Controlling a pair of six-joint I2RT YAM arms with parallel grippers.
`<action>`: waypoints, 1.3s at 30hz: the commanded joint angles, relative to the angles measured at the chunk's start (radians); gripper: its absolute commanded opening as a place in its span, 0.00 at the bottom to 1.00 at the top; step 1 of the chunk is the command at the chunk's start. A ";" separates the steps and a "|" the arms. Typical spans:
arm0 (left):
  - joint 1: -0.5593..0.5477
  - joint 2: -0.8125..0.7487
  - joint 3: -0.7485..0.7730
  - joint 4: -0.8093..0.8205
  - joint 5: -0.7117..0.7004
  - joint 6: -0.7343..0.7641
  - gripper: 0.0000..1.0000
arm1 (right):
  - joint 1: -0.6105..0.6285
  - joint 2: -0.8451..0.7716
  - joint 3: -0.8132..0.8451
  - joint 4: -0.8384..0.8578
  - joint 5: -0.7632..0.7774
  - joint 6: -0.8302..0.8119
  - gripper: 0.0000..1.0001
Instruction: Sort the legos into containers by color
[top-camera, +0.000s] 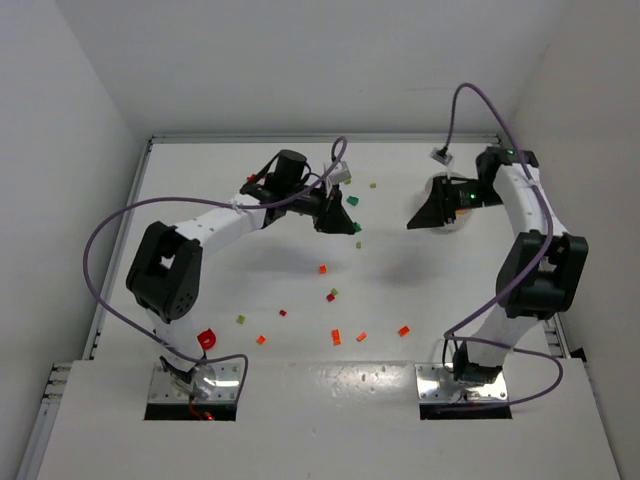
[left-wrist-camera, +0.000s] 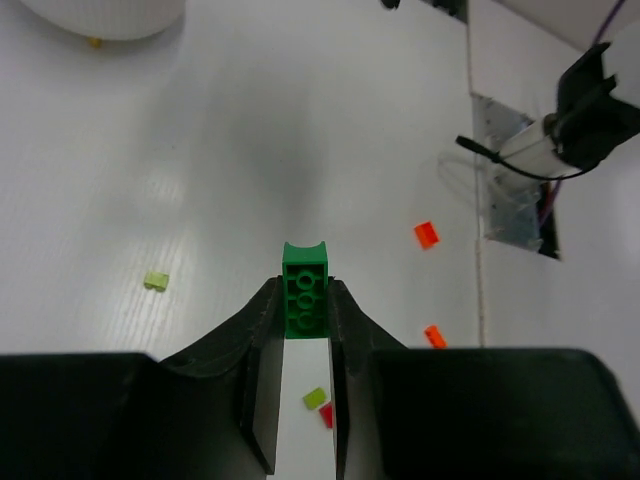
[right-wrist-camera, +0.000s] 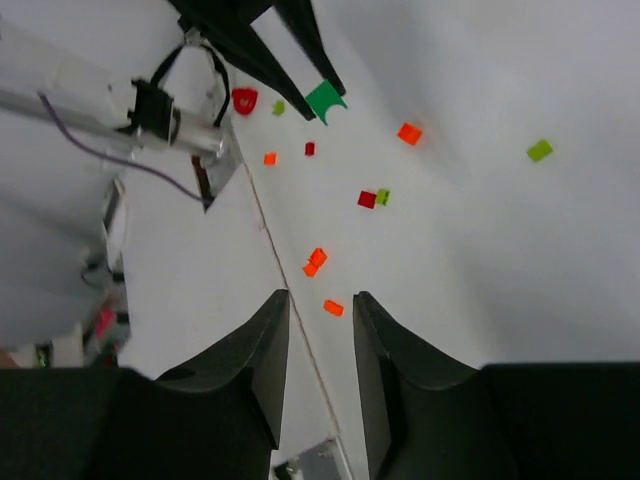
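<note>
My left gripper (left-wrist-camera: 306, 300) is shut on a dark green lego (left-wrist-camera: 305, 292), which stands out beyond the fingertips, well above the table. From the right wrist view the same green lego (right-wrist-camera: 323, 100) shows between the left arm's black fingers. The white dish of containers (left-wrist-camera: 100, 15) lies ahead at the upper right; in the top view the dish (top-camera: 440, 185) is partly covered by the right arm. My right gripper (right-wrist-camera: 320, 295) hangs open above the table with nothing between its fingers. Orange legos (right-wrist-camera: 315, 262) lie scattered below it.
Loose legos dot the table's middle and front: orange (top-camera: 323, 268), orange (top-camera: 404, 330), red (top-camera: 330, 297), lime (top-camera: 240, 319), lime (top-camera: 373, 185). A larger red piece (top-camera: 206, 338) lies by the left arm's base. Purple cables loop above both arms.
</note>
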 joint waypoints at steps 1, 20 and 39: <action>0.025 -0.061 0.023 0.042 0.144 -0.125 0.13 | 0.108 0.044 0.120 -0.051 0.000 -0.075 0.34; 0.034 -0.138 0.005 -0.003 0.201 -0.087 0.13 | 0.436 0.198 0.269 -0.051 -0.041 0.014 0.44; 0.034 -0.087 -0.015 -0.003 0.254 -0.078 0.15 | 0.482 0.198 0.307 -0.051 -0.112 0.022 0.17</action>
